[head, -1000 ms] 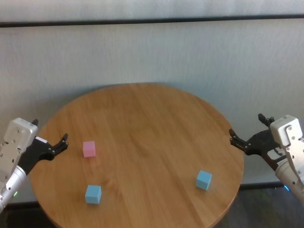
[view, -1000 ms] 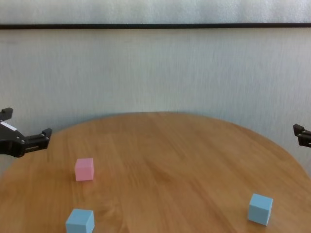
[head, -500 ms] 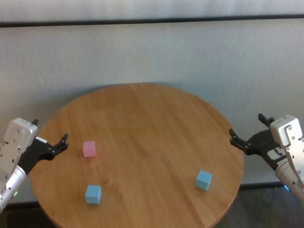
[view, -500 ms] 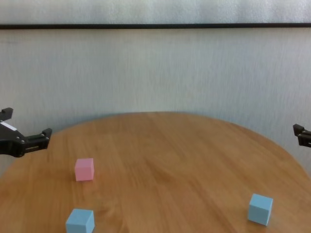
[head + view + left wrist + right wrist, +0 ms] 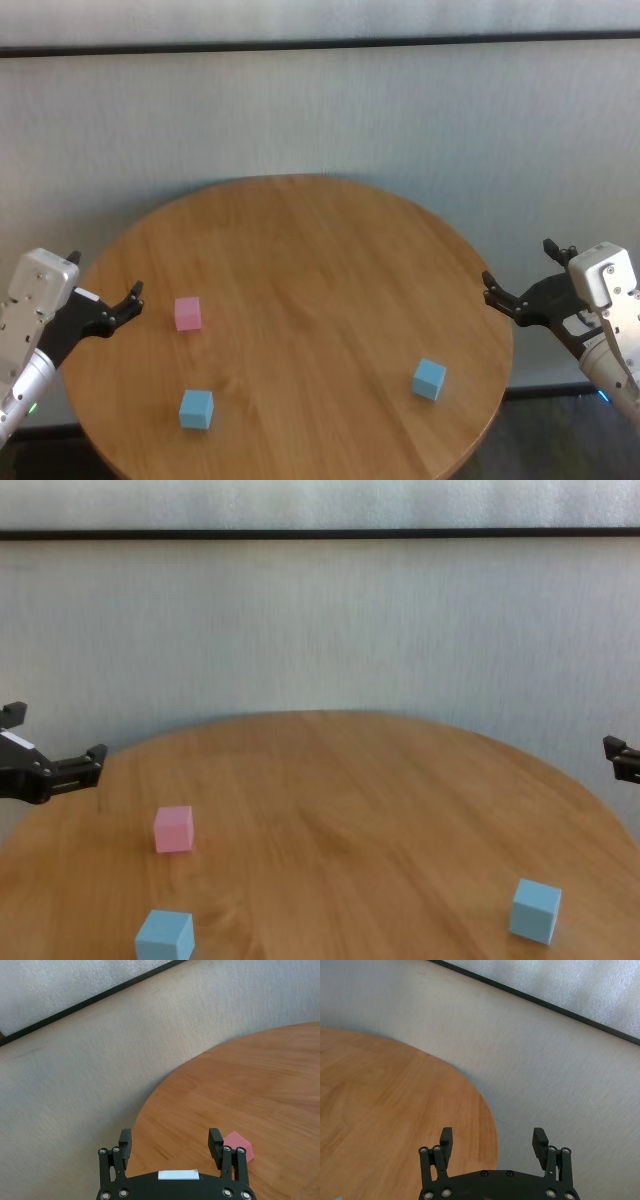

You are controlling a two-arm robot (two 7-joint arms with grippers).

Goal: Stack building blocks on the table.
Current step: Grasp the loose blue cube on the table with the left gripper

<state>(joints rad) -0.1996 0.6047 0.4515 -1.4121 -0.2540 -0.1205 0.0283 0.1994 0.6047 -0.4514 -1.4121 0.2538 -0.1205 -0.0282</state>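
Three cubes lie apart on the table, none stacked; both of your grippers hover off the rim, holding nothing.

Your left gripper sits at the table's left edge, fingers spread wide with nothing between them; the left wrist view confirms the gap. The pink cube rests on the wood near that gripper, just inboard of it, not touching it. One light blue cube sits nearer the robot than the pink one, close to the near-left rim and well apart from the pink one. The second light blue cube lies on the right side near the near rim, well apart from both others. Your right gripper is just off the table's right edge, fingers likewise spread and empty. All three cubes rest flat on the table top.
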